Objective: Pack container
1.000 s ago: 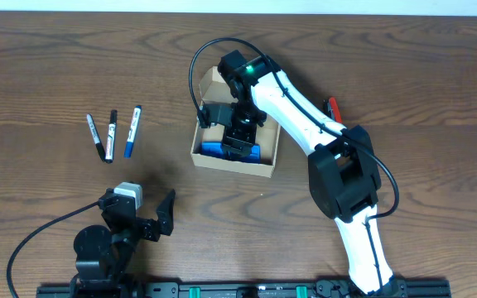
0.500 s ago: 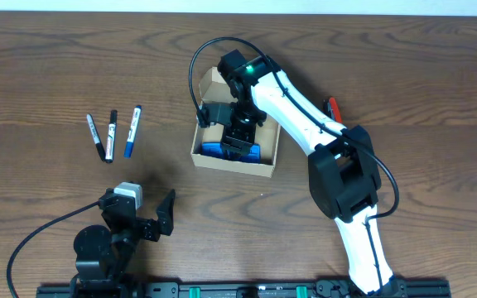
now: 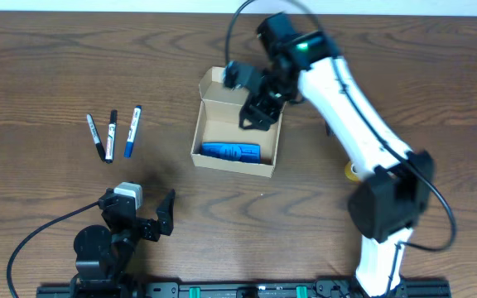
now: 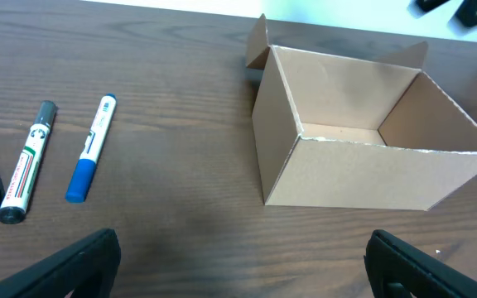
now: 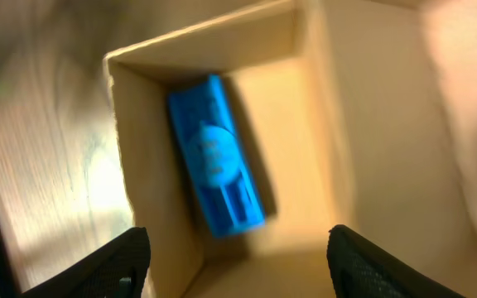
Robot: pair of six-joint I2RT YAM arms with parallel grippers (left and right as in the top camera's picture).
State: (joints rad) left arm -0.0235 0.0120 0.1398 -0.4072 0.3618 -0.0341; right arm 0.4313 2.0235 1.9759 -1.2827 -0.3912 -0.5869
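The tan cardboard box (image 3: 235, 131) stands open mid-table, its flap lid folded back at the far left. A blue flat object (image 3: 230, 151) lies inside along the near wall; it also shows in the right wrist view (image 5: 216, 165). My right gripper (image 3: 257, 112) is open and empty, hovering above the box's far right part (image 5: 247, 273). Three marker pens (image 3: 113, 134) lie on the table left of the box; they also show in the left wrist view (image 4: 36, 160). My left gripper (image 3: 151, 217) is open and empty near the front edge, facing the box (image 4: 363, 136).
A small yellow object (image 3: 351, 170) lies on the table beside the right arm, right of the box. The table's front rail (image 3: 238, 290) runs along the near edge.
My right gripper has risen out of the box and swung back and right, leaving the blue object inside. A red item near the arm is no longer visible. The left arm has not moved.
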